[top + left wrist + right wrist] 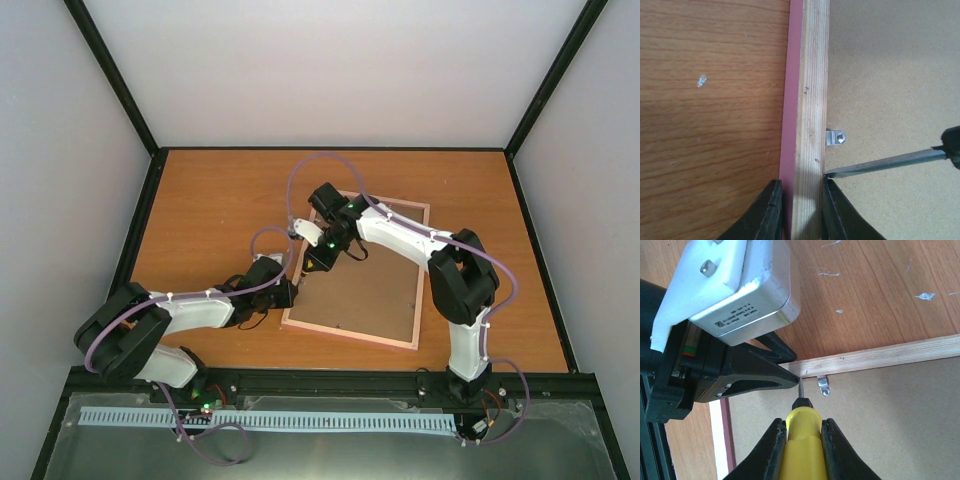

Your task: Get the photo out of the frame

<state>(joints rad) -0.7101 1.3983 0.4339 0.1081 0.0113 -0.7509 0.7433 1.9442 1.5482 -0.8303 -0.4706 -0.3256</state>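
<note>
The pink frame (350, 336) lies face down on the table, with its brown backing board (365, 290) on top. The photo is hidden under the board. My left gripper (290, 290) is shut on the frame's left rail (810, 100), one finger on each side (800, 187). My right gripper (318, 258) is shut on a yellow-handled screwdriver (802, 440). The screwdriver's blade (880, 164) touches the inner edge of the rail right at my left finger (755, 372). A small metal clip (836, 137) lies on the board just beyond the tip; it also shows in the right wrist view (824, 386).
The frame lies on an orange-brown wooden table (220, 200) with black posts and pale walls around it. The left wrist's white camera box (735, 285) hangs close above the rail. Both arms crowd the frame's left edge.
</note>
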